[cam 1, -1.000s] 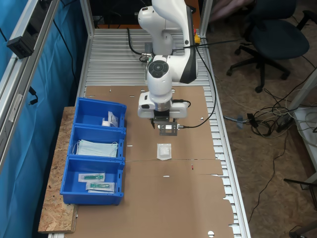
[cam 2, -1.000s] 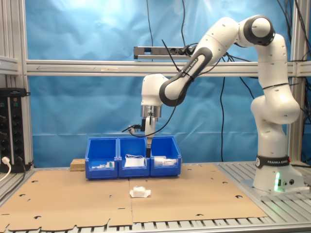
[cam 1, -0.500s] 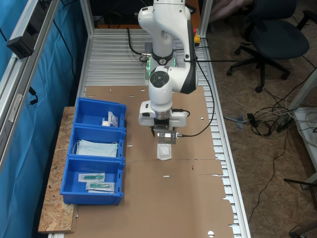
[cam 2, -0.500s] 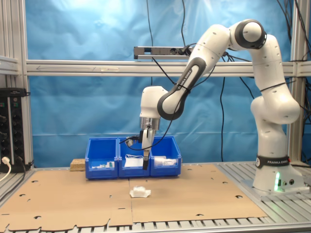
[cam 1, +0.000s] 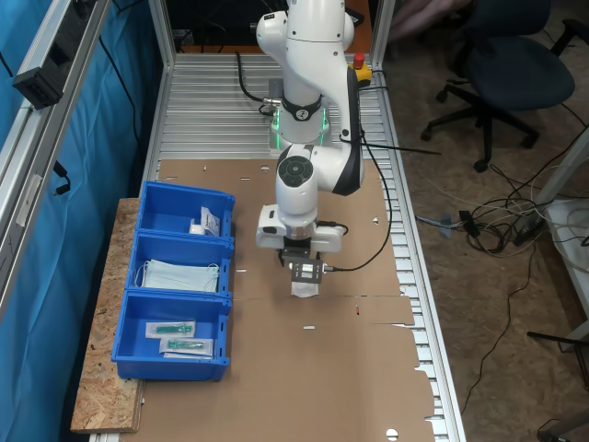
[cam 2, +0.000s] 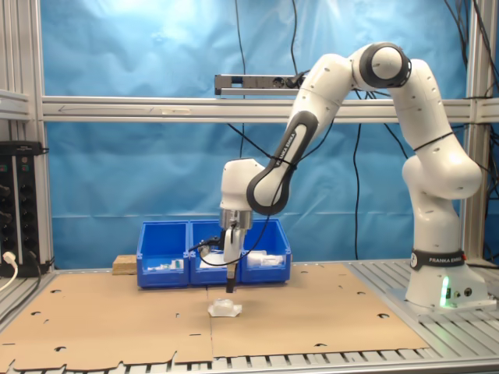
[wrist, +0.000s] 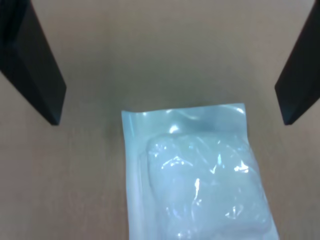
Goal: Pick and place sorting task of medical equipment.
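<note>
We have the gripper hanging just above the white packet, which lies flat on the cardboard sheet near its middle, well apart from the row of blue bins along the sheet's edge. In the second exterior view the gripper stands upright over the packet and is not touching it. In the wrist view the two dark fingers are spread wide with nothing between them, and the packet sits off centre, reaching only partway into the gap.

The step in hand, as we judge it, is the descent to grasp. To do it well we would first shift so the padded middle of the packet lies midway between the fingers, then come straight down until the tips nearly meet the cardboard, and close slowly. The packet bulges in the middle and its wrapper looks slippery, so pinching only the sealed border could let it slide out. We would aim for the thicker centre.

Against the pictures from half a second and a second ago, the arm has come down and moved out from its base: the gripper was then higher, short of the packet, and now covers most of it in the first exterior view. The packet itself has not moved.
</note>
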